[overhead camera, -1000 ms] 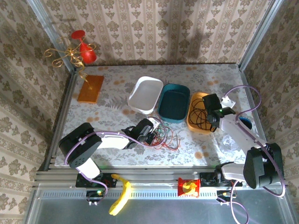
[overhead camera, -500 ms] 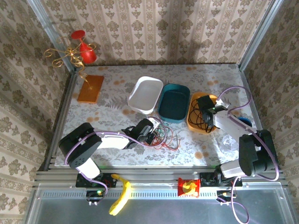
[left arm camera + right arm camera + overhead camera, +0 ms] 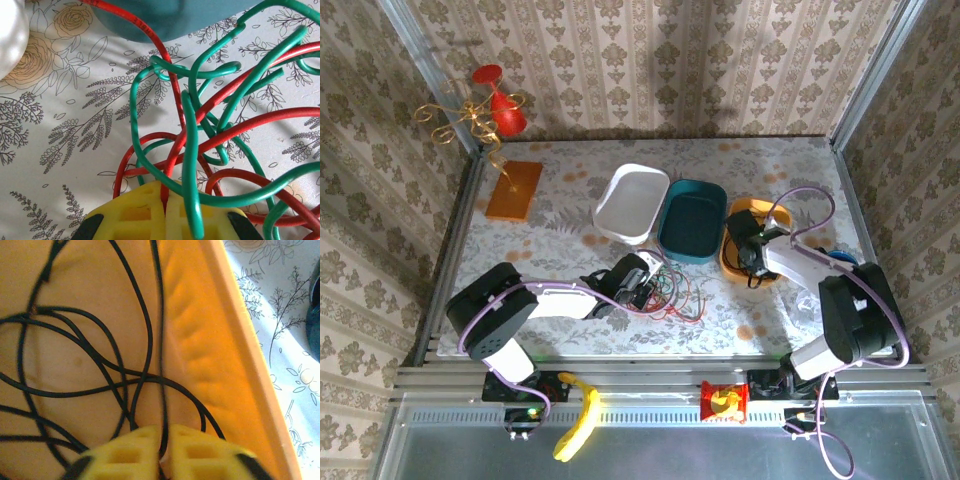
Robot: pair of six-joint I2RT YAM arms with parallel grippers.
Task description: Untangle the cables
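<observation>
The left claw [image 3: 165, 202] is clamped shut on a thin red cable [image 3: 260, 122], with a thin green cable [image 3: 190, 165] crossing over it. Their tangle lies on the floral-patterned bench [image 3: 570, 215] near its front edge. The right claw [image 3: 164, 437] stands a crack apart with a thin black cable [image 3: 161, 340] passing through the gap, inside the orange plastic tray [image 3: 200, 340] toward the bench's right edge.

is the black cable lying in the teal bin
No, the black cable lies in loose loops on the floor of the orange bin, as the right wrist view shows.
</observation>
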